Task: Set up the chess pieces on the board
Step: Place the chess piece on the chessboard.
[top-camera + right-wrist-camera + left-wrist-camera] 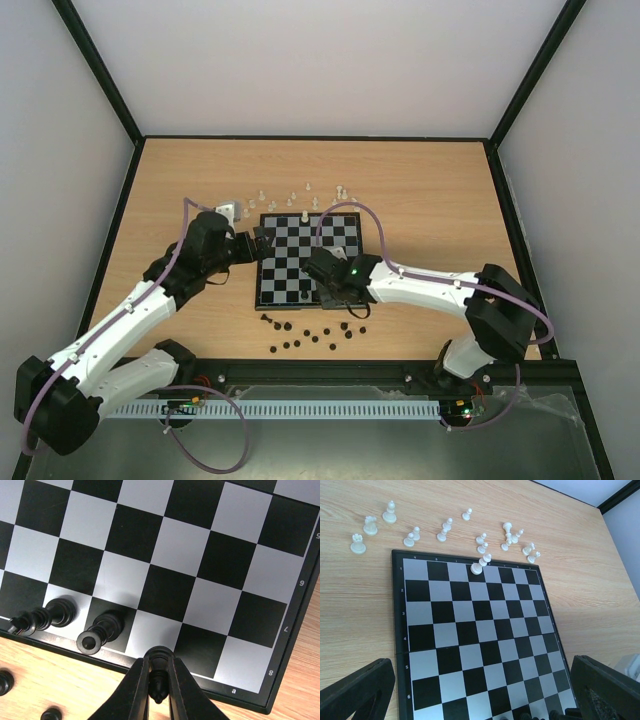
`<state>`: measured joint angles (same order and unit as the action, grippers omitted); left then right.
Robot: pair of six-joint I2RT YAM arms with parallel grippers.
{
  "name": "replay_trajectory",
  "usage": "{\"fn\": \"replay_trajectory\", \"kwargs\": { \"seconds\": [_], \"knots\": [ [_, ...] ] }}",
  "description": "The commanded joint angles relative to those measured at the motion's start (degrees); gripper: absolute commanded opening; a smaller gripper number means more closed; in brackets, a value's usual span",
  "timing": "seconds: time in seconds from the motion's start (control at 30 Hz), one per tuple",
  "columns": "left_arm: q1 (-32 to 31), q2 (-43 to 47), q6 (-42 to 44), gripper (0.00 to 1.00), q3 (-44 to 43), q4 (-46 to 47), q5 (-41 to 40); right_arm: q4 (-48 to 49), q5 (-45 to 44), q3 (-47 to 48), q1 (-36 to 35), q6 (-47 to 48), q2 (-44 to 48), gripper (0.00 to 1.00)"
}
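Observation:
The board [290, 262] [470, 630] [170, 545] lies mid-table. My right gripper [337, 287] [159, 662] hangs over the board's near edge, shut on a black piece [159, 687] that stands upright between its fingers, base just above the edge squares. Two black pieces [60, 612] [100, 630] stand on the near row to its left. One white piece [479, 566] [304, 216] stands on the far row. My left gripper [262, 245] [480, 695] is open above the board's left side, holding nothing.
Several white pieces [300, 195] [445, 530] are scattered on the wood beyond the board's far edge. Several black pieces [310, 335] [5, 682] lie loose on the table between the board and the arm bases. Walls enclose the table.

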<state>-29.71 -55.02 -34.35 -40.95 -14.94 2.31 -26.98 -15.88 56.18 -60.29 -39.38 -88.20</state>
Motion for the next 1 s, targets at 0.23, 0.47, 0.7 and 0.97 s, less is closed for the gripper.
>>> {"fn": "replay_trajectory", "kwargs": {
  "seconds": [0.23, 0.47, 0.7, 0.97],
  "knots": [
    [-0.2, 0.6, -0.5, 0.99, 0.5, -0.7, -1.0, 0.5, 1.7, 2.0, 2.4, 2.7, -2.9, 0.11],
    [-0.1, 0.5, -0.5, 0.99, 0.6, -0.7, -1.3, 1.0, 3.0, 2.1, 2.4, 4.4, -4.0, 0.11],
    [-0.2, 0.3, -0.6, 0.99, 0.7, -0.6, -1.3, 1.3, 3.2, 1.6, 2.5, 4.3, -4.4, 0.16],
    [-0.2, 0.1, -0.5, 0.99, 0.7, -0.7, -1.3, 1.2, 2.6, 1.9, 2.5, 4.5, -4.3, 0.23]
  ]
}}
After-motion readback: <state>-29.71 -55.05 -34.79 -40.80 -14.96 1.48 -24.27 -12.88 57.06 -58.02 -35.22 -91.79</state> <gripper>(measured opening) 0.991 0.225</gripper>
